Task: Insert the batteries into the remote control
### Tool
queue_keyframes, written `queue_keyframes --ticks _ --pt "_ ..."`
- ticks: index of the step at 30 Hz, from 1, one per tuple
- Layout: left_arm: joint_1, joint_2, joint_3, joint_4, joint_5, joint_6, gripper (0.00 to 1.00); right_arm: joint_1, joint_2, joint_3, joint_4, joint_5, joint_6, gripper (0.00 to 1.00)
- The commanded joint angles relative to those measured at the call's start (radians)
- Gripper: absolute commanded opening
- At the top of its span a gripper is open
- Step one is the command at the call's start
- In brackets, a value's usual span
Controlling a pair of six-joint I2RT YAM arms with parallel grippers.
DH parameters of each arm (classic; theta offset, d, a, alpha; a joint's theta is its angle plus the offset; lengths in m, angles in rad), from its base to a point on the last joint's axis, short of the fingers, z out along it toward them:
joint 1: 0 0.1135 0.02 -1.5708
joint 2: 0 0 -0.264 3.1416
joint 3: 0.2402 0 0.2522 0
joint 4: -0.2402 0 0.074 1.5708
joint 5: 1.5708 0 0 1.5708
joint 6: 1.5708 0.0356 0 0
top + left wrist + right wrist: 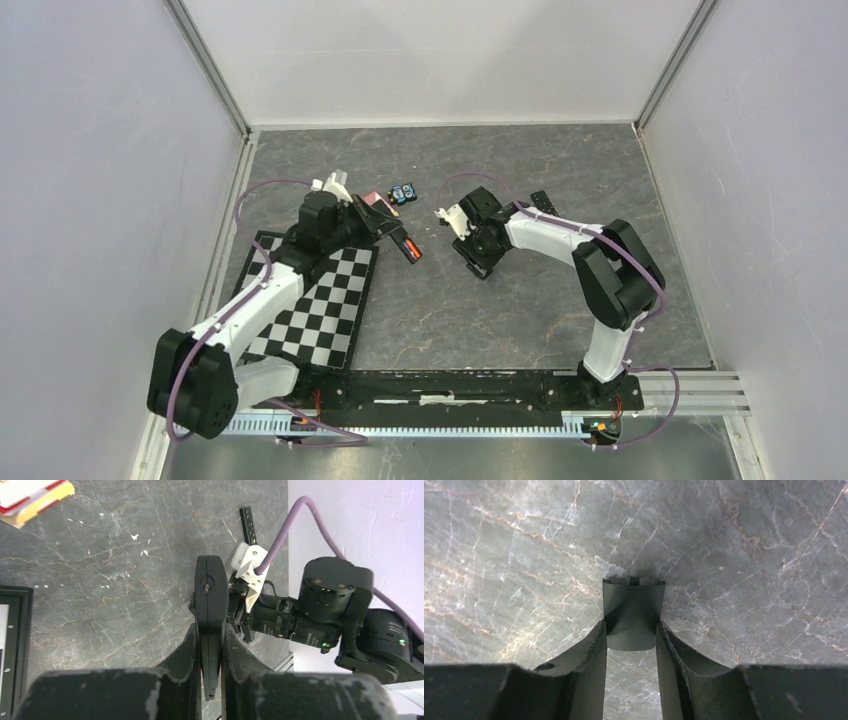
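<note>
Curved matte black cover [634, 614], veined grey tabletop [749, 555]

The left arm [255, 305] and the right arm [545, 232] both have white link shells between bulky black joint housings. A purple cable [262, 187] loops along each (cinched here and there with pale ties). The right arm's black joints carry small green lights [401, 641]. The left gripper [210, 628] has black fingers [183, 652], scuffed grey at the edges.
</note>
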Motion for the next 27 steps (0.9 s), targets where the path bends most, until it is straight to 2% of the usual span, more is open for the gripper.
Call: queue_keyframes --ticks 1,14,16,22,25,27 --pt "-0.044 0.041 0.000 0.102 0.034 0.062 0.02 -0.001 -0.087 -0.026 0.015 -0.039 0.011 0.36" --pt "-0.140 0.178 -0.041 0.216 -0.031 0.088 0.02 -0.001 -0.171 -0.116 0.040 -0.078 0.026 0.39" --pt "-0.143 0.187 -0.045 0.219 -0.049 0.086 0.02 -0.003 -0.174 -0.107 0.046 -0.028 0.046 0.45" --pt "-0.143 0.172 -0.045 0.210 -0.073 0.097 0.02 -0.107 -0.202 -0.079 0.186 0.144 0.234 0.76" --pt "-0.143 0.162 -0.044 0.208 -0.078 0.106 0.02 -0.156 -0.176 -0.066 0.254 0.258 0.353 0.76" --pt "-0.143 0.159 -0.045 0.209 -0.075 0.109 0.02 -0.170 -0.142 -0.044 0.275 0.334 0.441 0.71"
